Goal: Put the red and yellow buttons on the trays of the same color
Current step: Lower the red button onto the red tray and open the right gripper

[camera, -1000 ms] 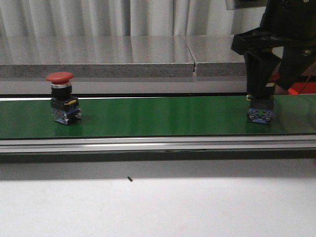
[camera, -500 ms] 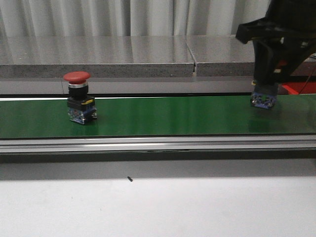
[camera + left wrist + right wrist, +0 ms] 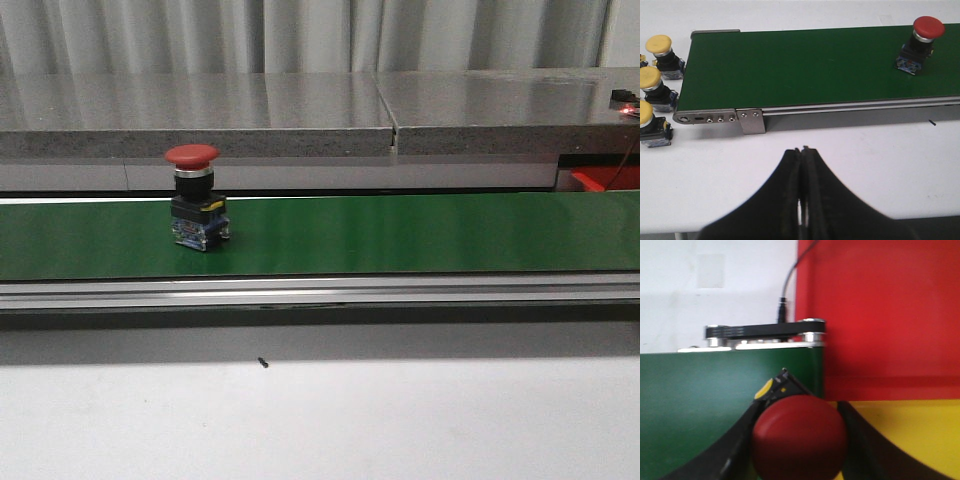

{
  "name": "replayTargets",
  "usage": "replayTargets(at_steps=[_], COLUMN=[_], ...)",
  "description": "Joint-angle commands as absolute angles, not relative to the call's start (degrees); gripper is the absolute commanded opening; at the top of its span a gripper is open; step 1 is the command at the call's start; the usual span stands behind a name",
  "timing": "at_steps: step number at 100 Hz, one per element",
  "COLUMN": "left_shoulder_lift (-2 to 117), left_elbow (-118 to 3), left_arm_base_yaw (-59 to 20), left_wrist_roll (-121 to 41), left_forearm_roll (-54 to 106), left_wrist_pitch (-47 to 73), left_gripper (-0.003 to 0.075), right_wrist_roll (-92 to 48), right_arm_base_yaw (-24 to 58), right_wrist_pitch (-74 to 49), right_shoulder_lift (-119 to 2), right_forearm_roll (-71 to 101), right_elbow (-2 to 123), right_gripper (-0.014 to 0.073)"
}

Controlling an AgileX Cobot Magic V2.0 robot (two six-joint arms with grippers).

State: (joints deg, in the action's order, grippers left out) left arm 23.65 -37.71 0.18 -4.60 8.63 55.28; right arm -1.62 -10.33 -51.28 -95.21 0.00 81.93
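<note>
We take the green belt (image 3: 400, 235) as our landmark. One red button (image 3: 197, 210) stands upright on it, toward its left part in the front view, cap up and nothing touching it. A second red button, the held button (image 3: 799, 437), sits in our right gripper (image 3: 797, 440), whose jaws are clenched on either side of it just below the cap; through the right wrist camera it hangs over the belt's end, with the red tray (image 3: 880, 315) just past that end and the yellow tray (image 3: 905, 435) beside the red one. Our left gripper (image 3: 801, 200) hovers above the white table in front of the belt, its jaws pressed together on nothing. Off the belt's other end, three yellow buttons (image 3: 659, 85) stand in a row on the table. We judge these buttons to be stiff plastic-and-metal parts, light but top-heavy, since the broad domed cap sits on a narrow collar over a blocky base. The smooth rounded cap would likely slip between pads, so we would take hold at the black collar or the square body under it, squeezing the flat sides, and keep the button upright. The held button should go to the red tray.
</note>
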Motion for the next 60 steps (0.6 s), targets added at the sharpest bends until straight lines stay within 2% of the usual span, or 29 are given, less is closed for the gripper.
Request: replayTargets(at_steps=[1, 20, 60], left_shoulder_lift=[24.1, 24.1, 24.1], left_elbow=[-39.3, -39.3, -39.3], left_arm_base_yaw=[-0.3, -0.3, -0.3], left_wrist_roll=[-4.6, -4.6, -4.6], left_forearm_roll=[9.6, 9.6, 9.6], left_wrist_pitch=[51.7, 51.7, 51.7], left_gripper=[-0.002, -0.002, -0.002], right_wrist_roll=[-2.1, -2.1, -2.1], right_arm_base_yaw=[-13.1, -16.7, -17.2], right_wrist_pitch=[-48.4, -48.3, -48.7], right_shoulder_lift=[-93.9, -98.4, -112.7], right_forearm_roll=[-0.4, -0.6, -0.9], right_elbow=[84.0, 87.1, 101.3], right_gripper=[0.0141, 0.0141, 0.014])
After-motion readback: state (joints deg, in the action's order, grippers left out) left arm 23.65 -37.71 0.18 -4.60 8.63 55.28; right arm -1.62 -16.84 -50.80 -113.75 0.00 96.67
